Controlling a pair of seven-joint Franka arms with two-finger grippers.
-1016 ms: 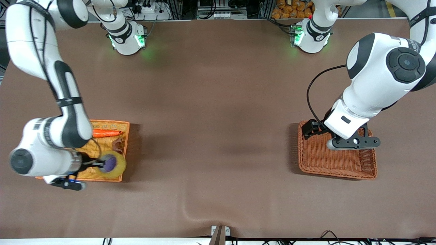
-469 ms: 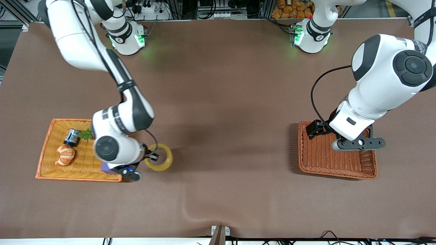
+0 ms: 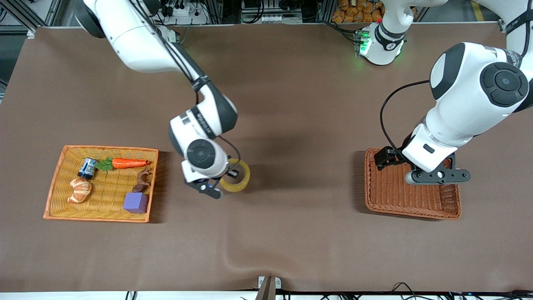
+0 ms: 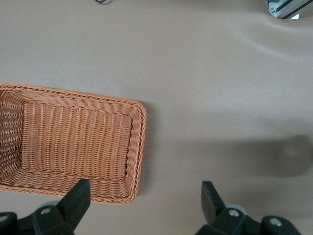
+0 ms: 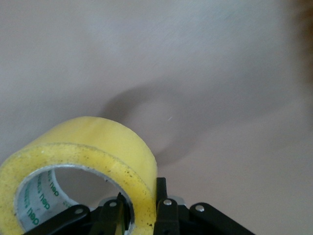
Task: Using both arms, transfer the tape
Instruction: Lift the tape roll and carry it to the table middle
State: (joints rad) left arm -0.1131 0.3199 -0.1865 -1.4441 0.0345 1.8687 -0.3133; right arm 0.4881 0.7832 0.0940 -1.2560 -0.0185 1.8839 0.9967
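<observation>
The tape (image 3: 235,175), a yellowish translucent roll w/ a grey inner core, hangs in the air over the bare brown desk (image 3: 291,104), roughly between the two baskets but closer to the right arm's end. The right tool (image 3: 231,171) is clamped on its wall: in the right wrist view one finger (image 5: 117,215) sits inside the core and the other presses the outer face of the roll (image 5: 83,166), which casts a round shadow on the desk below.

The orange tray basket (image 3: 54,183) at the right arm's end holds five things (none touching the tape): a small blue-and-silver can (image 3: 87,168), a carrot (image 3: 129,163) w/ green leaves beside the can, a croissant (image 3: 80,190) nearer the front camera than the can, a small brown object (image 3: 143,180) whose kind cannot be told, and a purple block (image 3: 135,202) just beside it, nearer the camera.

The darker brown wicker basket (image 3: 391,200) at the left arm's end has nothing in it; the left wrist view shows its bare woven floor (image 4: 73,147). The left tool (image 3: 437,175) hovers over this basket, jaws spread wide, holding nothing; its two black fingers (image 4: 76,200) stand well apart in the wrist view. The left arm waits there.
</observation>
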